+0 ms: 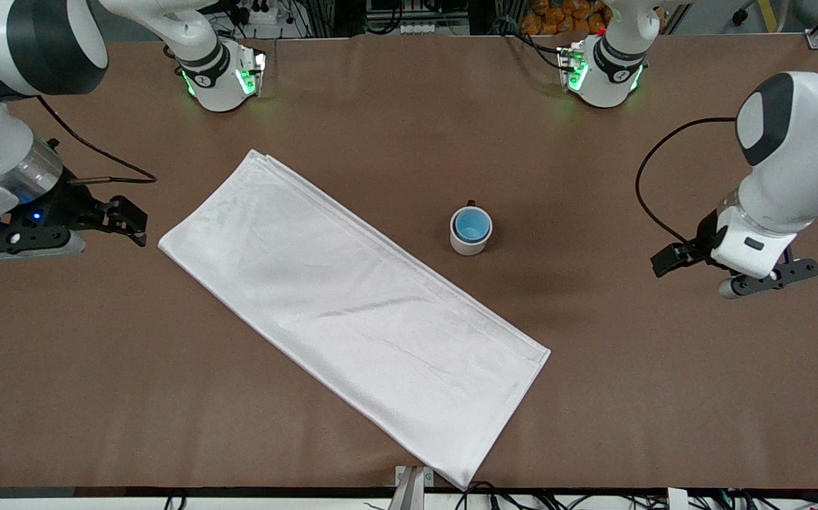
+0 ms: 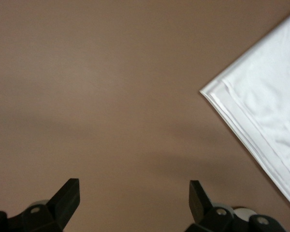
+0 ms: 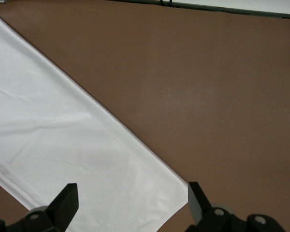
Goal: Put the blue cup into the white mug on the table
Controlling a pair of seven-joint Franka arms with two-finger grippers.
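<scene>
Blue cup [image 1: 471, 225] sits inside the white mug [image 1: 470, 243] on the table [image 1: 394, 127], just beside the cloth [image 1: 352, 312]. Left gripper [image 2: 134, 193] and right gripper [image 3: 133, 199] both wide open, empty, the right waiting over its table end, the left still moving over its own.

Item: one long white folded cloth [image 1: 352, 312], lying flat and slanting across the tabletop, one corner nearing the camera-side edge, layered hems showing along a corner [image 2: 241, 116].
</scene>
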